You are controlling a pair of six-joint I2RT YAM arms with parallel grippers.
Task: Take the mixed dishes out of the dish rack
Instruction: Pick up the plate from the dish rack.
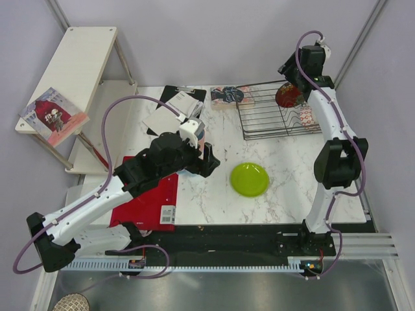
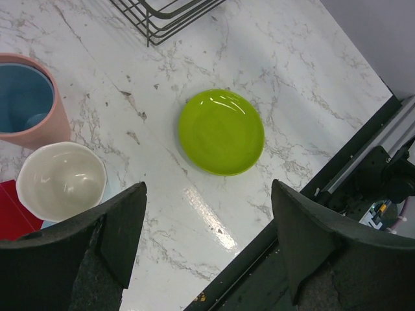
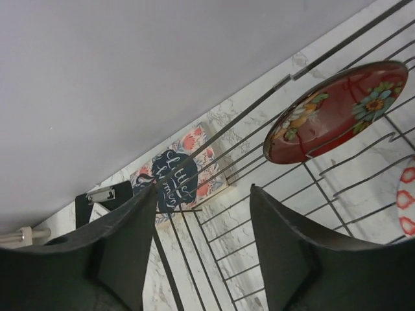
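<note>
Dark red floral plate, in the dish rack at the surface's far right corner, looks next: right fingers, apart and empty, must straddle its rim; left fingers hang wide.

Surface: white marble-look table.
Centre: 1 lime-green plate, flat, right way up, well apart from the rest.
Far right: black wire dish rack.
Far middle: floral card just beside rack; black clipboard.
Left: flat red board; pink cup and pale bowl, upright, close together.
</note>
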